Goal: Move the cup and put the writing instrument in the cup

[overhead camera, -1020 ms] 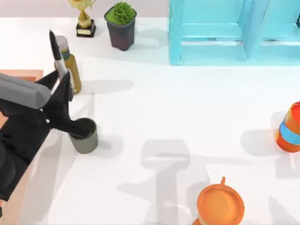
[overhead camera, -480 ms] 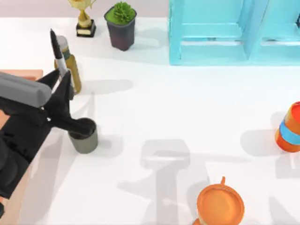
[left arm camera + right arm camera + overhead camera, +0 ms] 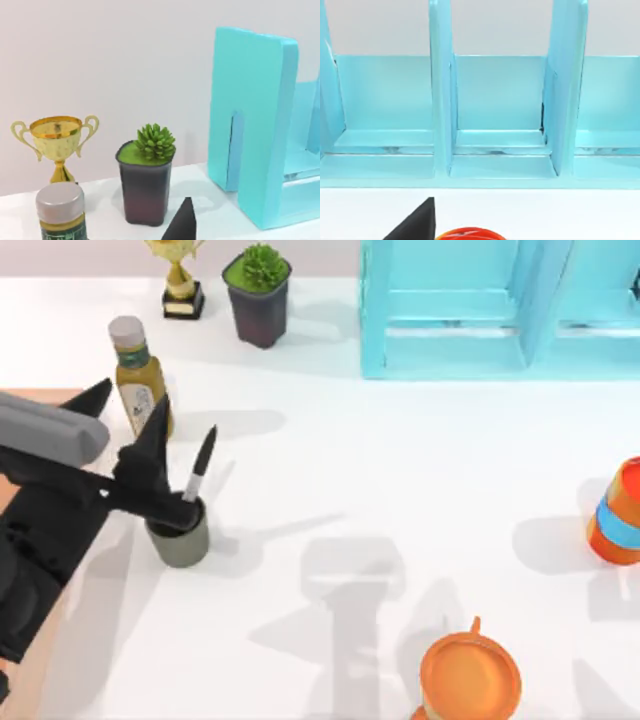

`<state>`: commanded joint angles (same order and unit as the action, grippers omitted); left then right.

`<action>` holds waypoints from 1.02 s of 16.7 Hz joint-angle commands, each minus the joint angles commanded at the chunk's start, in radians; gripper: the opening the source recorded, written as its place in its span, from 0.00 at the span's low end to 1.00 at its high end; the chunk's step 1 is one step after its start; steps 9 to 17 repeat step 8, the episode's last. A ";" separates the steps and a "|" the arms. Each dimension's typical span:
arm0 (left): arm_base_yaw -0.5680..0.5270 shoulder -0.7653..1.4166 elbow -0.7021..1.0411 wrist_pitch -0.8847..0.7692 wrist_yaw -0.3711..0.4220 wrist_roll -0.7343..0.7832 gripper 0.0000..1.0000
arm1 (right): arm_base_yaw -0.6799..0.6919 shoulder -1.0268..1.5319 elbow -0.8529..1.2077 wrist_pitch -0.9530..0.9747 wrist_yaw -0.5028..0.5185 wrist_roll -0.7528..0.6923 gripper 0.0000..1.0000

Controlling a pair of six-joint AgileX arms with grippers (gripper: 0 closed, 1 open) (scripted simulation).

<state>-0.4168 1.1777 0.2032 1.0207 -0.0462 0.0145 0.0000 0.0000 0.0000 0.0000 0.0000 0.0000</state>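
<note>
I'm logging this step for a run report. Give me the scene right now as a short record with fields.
cup: dark olive-grey cup at the table's left, upright
marker: black-and-white marker standing tilted in the cup, top leaning toward the right
left claw: left claw open, just above and left of the cup, holding nothing
bottle: olive-oil bottle behind the cup, upright
right side: orange mug near the front, orange blue-banded cylinder at the right edge
task state: marker in the cup

Olive-grey cup [image 3: 181, 538] upright, black marker [image 3: 198, 468] leaning inside
</note>
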 joint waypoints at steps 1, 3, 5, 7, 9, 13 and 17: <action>0.000 0.000 0.000 0.000 0.000 0.000 0.90 | 0.000 0.000 0.000 0.000 0.000 0.000 1.00; 0.000 0.000 0.000 0.000 0.000 0.000 1.00 | 0.000 0.000 0.000 0.000 0.000 0.000 1.00; 0.000 0.000 0.000 0.000 0.000 0.000 1.00 | 0.000 0.000 0.000 0.000 0.000 0.000 1.00; 0.000 0.000 0.000 0.000 0.000 0.000 1.00 | 0.000 0.000 0.000 0.000 0.000 0.000 1.00; 0.000 0.000 0.000 0.000 0.000 0.000 1.00 | 0.000 0.000 0.000 0.000 0.000 0.000 1.00; 0.000 0.000 0.000 0.000 0.000 0.000 1.00 | 0.000 0.000 0.000 0.000 0.000 0.000 1.00; 0.000 0.000 0.000 0.000 0.000 0.000 1.00 | 0.000 0.000 0.000 0.000 0.000 0.000 1.00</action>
